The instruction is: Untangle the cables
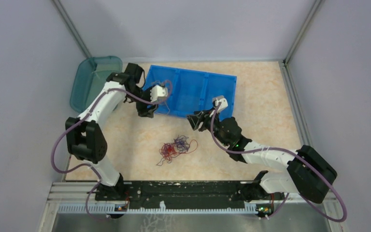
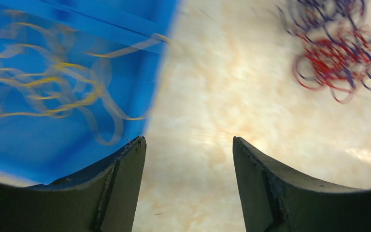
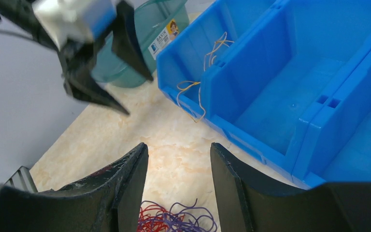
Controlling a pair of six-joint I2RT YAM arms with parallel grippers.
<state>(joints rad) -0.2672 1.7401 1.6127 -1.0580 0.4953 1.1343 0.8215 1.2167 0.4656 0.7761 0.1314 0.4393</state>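
Blue plastic holds part of your load: the orange-yellow cables lie in a loose curl in the end compartment of the blue bin, the one nearest the teal basin. A loop or two hangs over that compartment's near rim. The left wrist view is blurred, so you cannot count the strands there. Your left gripper hangs above the bin's near left corner, partly over the bin and partly over the counter. Its jaws stand wide apart and nothing lies between them. The red and dark purple cables sit on the counter as one knotted clump, in front of the bin and roughly midway between the two arms. That clump is well apart from the orange-yellow cables, and neither gripper touches it. Your right gripper hovers over the counter just in front of the bin's near wall, pointed toward the bin and the left gripper, with the clump showing at the lower edge of its wrist view. Its jaws are parted and it carries nothing.
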